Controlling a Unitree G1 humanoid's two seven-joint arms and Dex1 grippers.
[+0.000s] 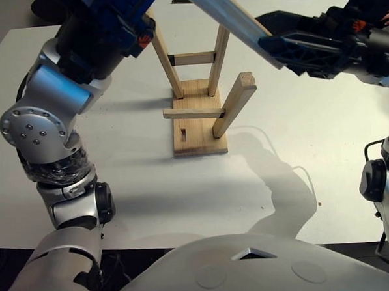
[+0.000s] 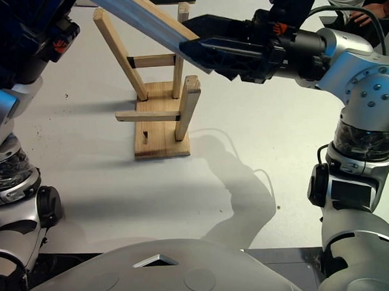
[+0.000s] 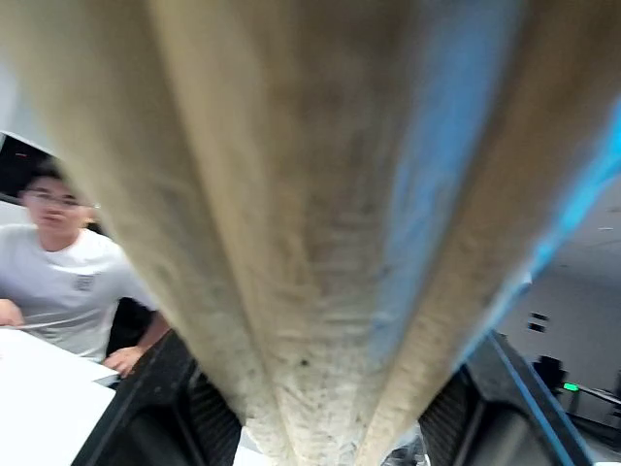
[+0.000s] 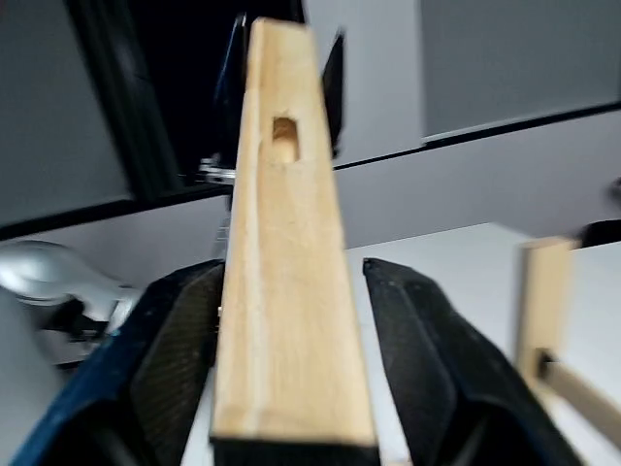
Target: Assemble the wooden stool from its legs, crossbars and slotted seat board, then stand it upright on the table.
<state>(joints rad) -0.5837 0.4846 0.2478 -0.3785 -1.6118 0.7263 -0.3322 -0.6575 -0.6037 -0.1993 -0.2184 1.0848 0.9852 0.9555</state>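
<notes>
Four pale square-sided wooden legs in all. Three stand in the flat rectangular wooden seat board, which lies on the white table. Two far legs are joined by one crossbar. One near right leg carries a second crossbar, whose left end hangs free near one open slot. The fourth leg slants in the air above them, its lower end clamped in the right gripper, with the left gripper closed against its sides toward the other end
</notes>
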